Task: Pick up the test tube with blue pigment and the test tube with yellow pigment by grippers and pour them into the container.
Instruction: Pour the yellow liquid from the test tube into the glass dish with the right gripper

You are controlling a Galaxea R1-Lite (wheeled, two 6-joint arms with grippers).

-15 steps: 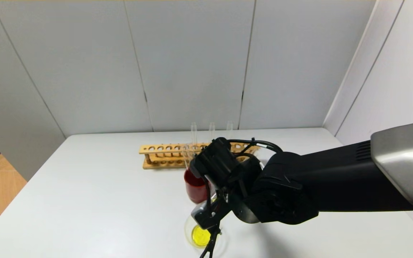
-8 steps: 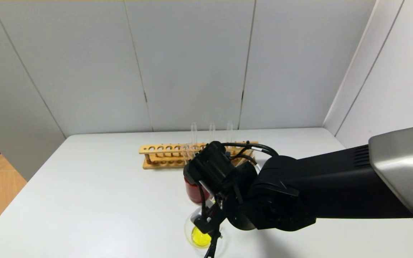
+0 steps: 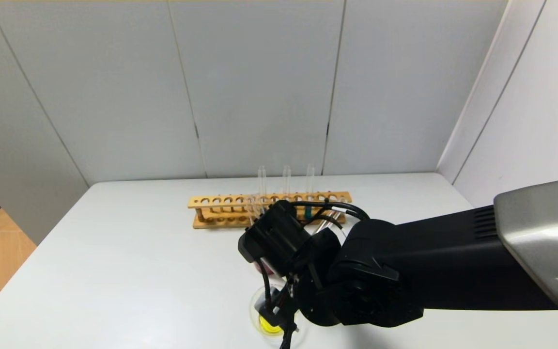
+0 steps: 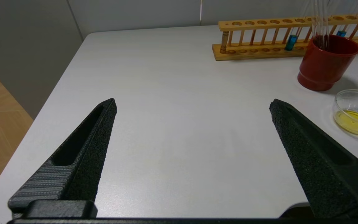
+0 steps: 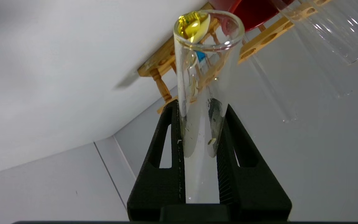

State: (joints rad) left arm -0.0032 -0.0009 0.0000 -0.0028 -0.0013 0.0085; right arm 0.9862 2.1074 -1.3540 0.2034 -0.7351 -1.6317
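My right gripper is shut on the test tube with yellow pigment. The tube is tipped over and only yellow drops cling at its mouth. In the head view this gripper hangs over the container, a low clear glass dish holding yellow liquid, at the table's front edge. The container also shows in the left wrist view. The test tube with blue pigment stands in the wooden rack; it also shows in the left wrist view. My left gripper is open and empty above the table's left part.
A dark red cup with empty glass tubes stands between the rack and the dish; in the head view my right wrist covers most of it. Other clear tubes stand upright in the rack. My right arm spans the table's right side.
My right gripper with the tube has moved only a little, still over the dish. It now covers most of the red cup, and the blue tube in the rack shows behind it.
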